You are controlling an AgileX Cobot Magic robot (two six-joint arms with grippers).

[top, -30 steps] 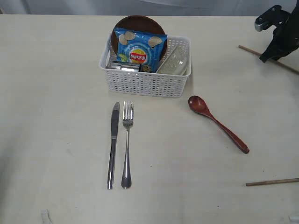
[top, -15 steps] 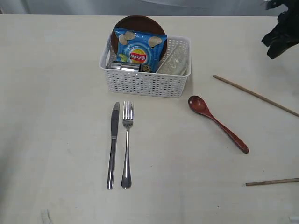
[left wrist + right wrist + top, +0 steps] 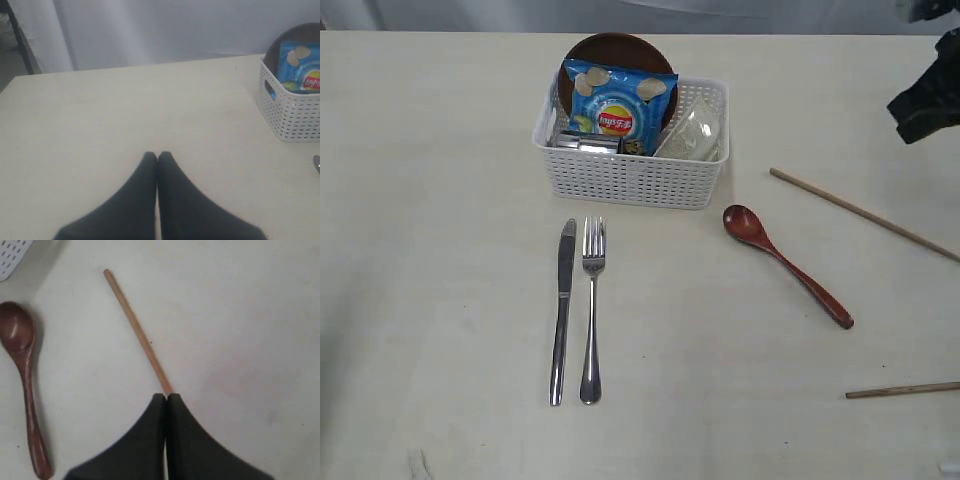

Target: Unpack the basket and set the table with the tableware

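The white basket (image 3: 630,180) stands on the table (image 3: 440,250) and holds a brown plate (image 3: 620,45), a steel cup (image 3: 585,142) and a pale bowl (image 3: 692,130). A knife (image 3: 562,310) and a fork (image 3: 591,310) lie side by side in front of it. To their right lie the wooden spoon (image 3: 785,265) and a chopstick (image 3: 850,208). My right gripper (image 3: 166,396) is shut above that chopstick (image 3: 135,330), hiding its near part, and shows apart from it at the exterior view's right edge (image 3: 920,105). My left gripper (image 3: 157,155) is shut over bare table, left of the basket (image 3: 295,120).
A blue chips bag (image 3: 617,105) stands upright in the basket against the plate. A second chopstick (image 3: 903,390) lies near the front right of the table. The spoon (image 3: 25,390) lies beside the first chopstick in the right wrist view.
The chopstick that passed under my right gripper at the back right now lies nearer and further left, right of the spoon. The right gripper has drifted toward the right edge.
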